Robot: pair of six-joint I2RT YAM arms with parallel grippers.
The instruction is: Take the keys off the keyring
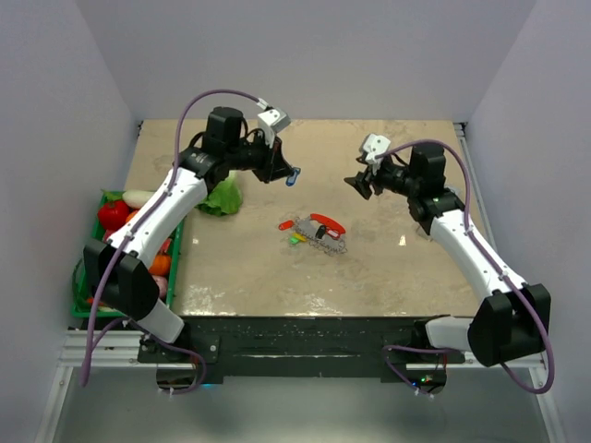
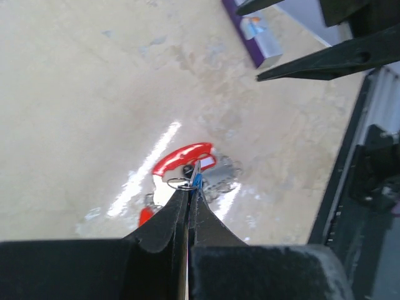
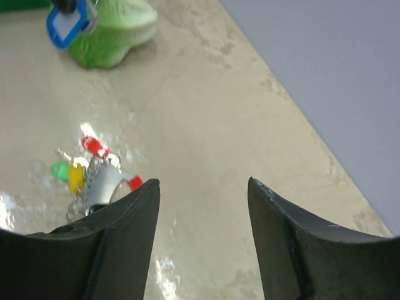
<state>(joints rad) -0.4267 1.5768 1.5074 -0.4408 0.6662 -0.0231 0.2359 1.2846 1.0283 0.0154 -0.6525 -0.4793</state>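
checked progress at this moment. found one blue-tagged key apart from the rest, pinched between the closed fingers of the left gripper and held up over the table, far and left of centre, just right of the lettuce. in the left wrist view, noted a small wire loop beside that key's shank; cannot tell whether it belongs to the key or lies on the table below. found the right gripper with jaws wide and nothing between them, hovering far and right of centre, well apart from both the held key and the bunch. located the bunch flat on the table near the middle: red fob on the far side, silvery keyring and chain just beside it, with green, yellow and red heads clustered at the left end. cannot tell from any view whether each of those is threaded on the ring or merely lying against it. judged as begun but well short of done: one key off, apparently at least three coloured ones not yet removed. judged also that the held key needs setting down aside before working the ring again.
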